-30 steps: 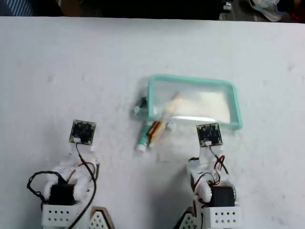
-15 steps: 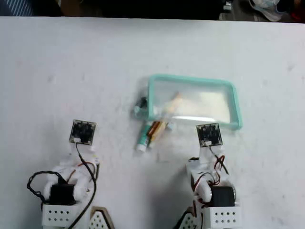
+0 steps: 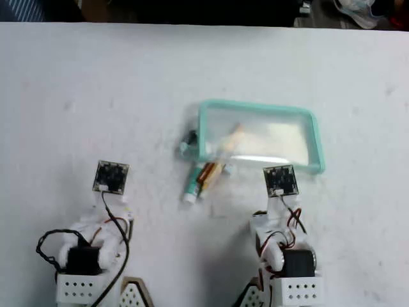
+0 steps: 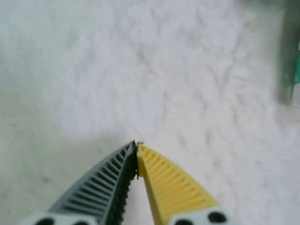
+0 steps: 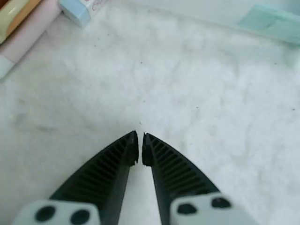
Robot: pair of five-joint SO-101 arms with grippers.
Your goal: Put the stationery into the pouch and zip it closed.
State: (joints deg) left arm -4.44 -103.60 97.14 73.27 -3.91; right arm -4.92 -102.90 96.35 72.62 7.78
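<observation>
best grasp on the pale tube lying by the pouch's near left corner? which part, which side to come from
Probably grip the pale tube at its free capped end, nearest the arms, from straight above, with the fingers across the barrel. It lies flat and slanted. The orange pen lies against its other half by the pouch, so only that end looks clear.

White table (image 3: pixel 96 83): a matte, faintly mottled surface that spans the high view from the near edge to a straight far edge. Dark strip (image 3: pixel 192 11): the shadowed room beyond that far edge. Blue-and-white striped object (image 3: pixel 22 9): at the far left corner, cut by the frame; what it is cannot be told. Pale crumpled object (image 3: pixel 358 11): beyond the far edge toward the right, off the table. Fine dark specks (image 5: pixel 141 62): scattered on the tabletop, seen in the right wrist view.
</observation>
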